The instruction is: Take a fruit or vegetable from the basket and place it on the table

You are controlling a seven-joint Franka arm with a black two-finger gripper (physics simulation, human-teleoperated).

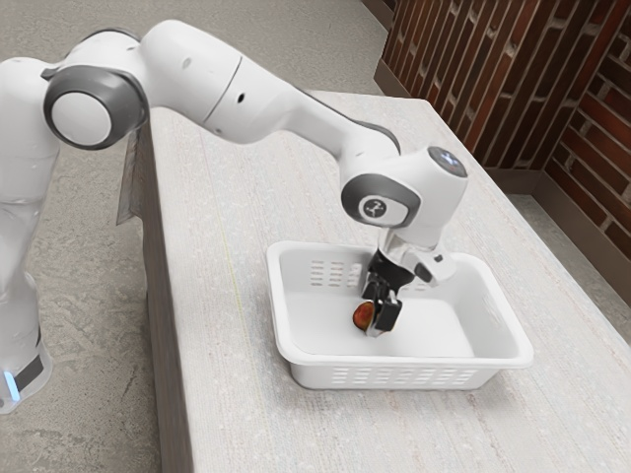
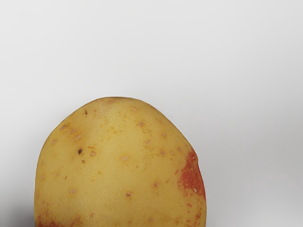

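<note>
Gripper (image 1: 377,315) at speckled potato (image 2: 120,165), inside white basket (image 1: 414,363)

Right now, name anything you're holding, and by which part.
I can't tell if anything is held; my gripper hides part of the yellow-and-red produce in the basket.

The brick wall (image 1: 471,74) rises at the exterior view's upper right, its narrow reddish-brown bricks parted by pale joints. It has two faces that meet at a corner; the bricks look upright on one face and lie in slanting rows on the other. Along the wall's foot, touching it, runs a plain brown baseboard (image 1: 584,215). Mottled grey floor (image 1: 251,44) spreads out from the wall's base and reaches well away from it, toward the exterior view's left.
</note>
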